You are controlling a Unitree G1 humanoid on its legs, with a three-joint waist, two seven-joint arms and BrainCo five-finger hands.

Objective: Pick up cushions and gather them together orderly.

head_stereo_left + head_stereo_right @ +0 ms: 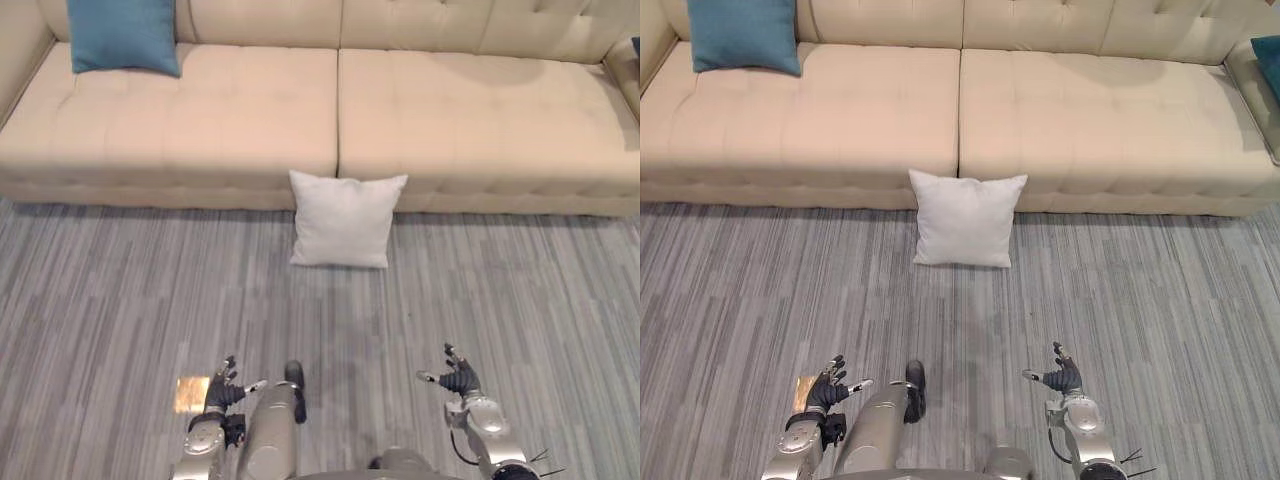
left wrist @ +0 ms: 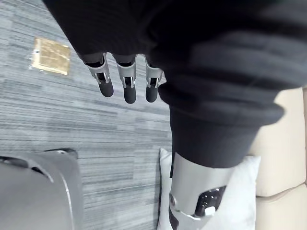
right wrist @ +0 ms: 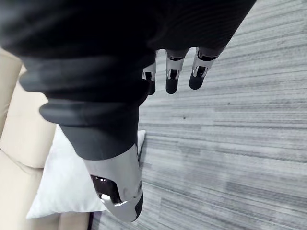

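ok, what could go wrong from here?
The white cushion leans against the sofa front; a one-sided grab may tip it flat.
The left hand and right hand are open, low and well short of it; a deep forward reach could upset balance.
The blue cushion sits far off in the sofa's corner, so gathering means a long carry.

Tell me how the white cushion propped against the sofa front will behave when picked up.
Probably soft and light: the white cushion looks plump, with pointed corners and no rigid edge. It will likely sag or fold around a one-sided grasp. Propped against the sofa, it would probably topple rather than slide if pushed.
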